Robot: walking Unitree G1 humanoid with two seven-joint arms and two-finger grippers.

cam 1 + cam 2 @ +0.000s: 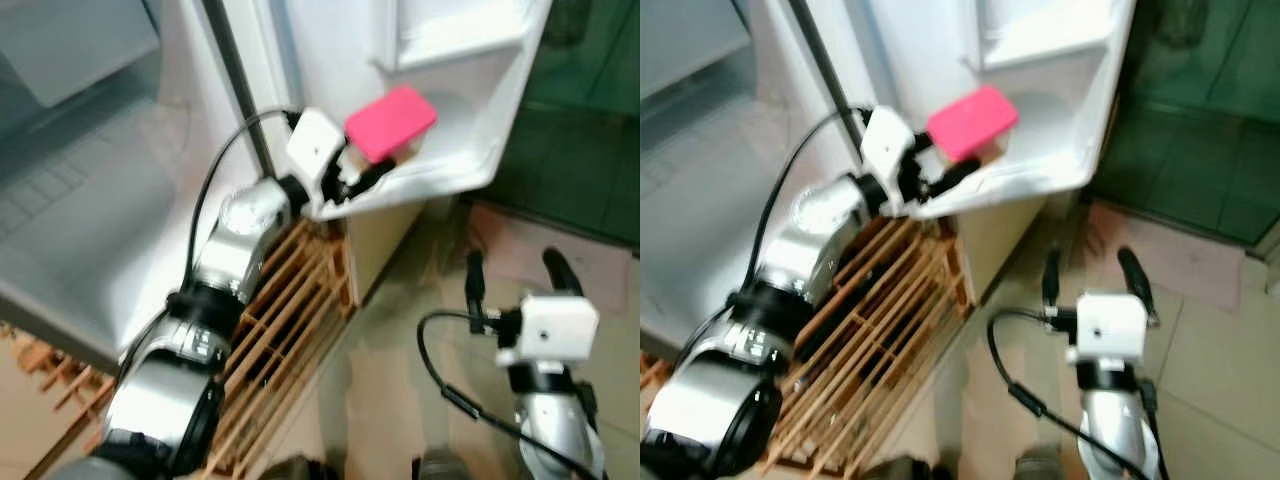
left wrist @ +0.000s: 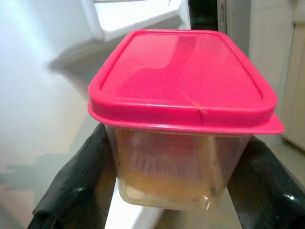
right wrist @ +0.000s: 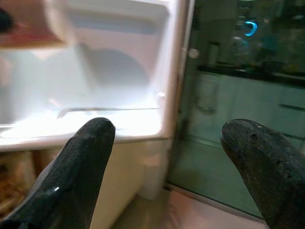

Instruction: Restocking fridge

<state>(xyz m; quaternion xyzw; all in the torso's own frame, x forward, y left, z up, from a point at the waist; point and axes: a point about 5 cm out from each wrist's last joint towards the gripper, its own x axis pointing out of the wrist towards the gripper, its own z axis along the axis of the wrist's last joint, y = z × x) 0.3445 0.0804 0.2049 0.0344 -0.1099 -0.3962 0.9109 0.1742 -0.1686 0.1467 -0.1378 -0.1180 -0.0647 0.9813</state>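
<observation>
1. Standing open across the far side of the scene, the white fridge door (image 1: pixel 300 60) carries a lower door shelf (image 1: pixel 450 175).
2. Near the fridge base, a slatted wooden rack (image 1: pixel 290 300) lies on the floor, running from the near left up toward the door.
3. Above the rack, the left arm (image 1: pixel 230 250) reaches far forward to the door shelf.
4. Its left gripper (image 2: pixel 167 191) has its fingers (image 2: pixel 76 186) clamped on the two sides of a clear container (image 2: pixel 176 162), which is at the left end of the door shelf, over its front rim.
5. A pink lid (image 1: pixel 390 122) caps the container, and something yellowish shows through its walls.
6. On the near right, the right gripper (image 1: pixel 520 275) hangs over the tiled floor (image 1: pixel 400 390) with its fingers (image 3: pixel 86 157) spread apart, holding nothing.
</observation>
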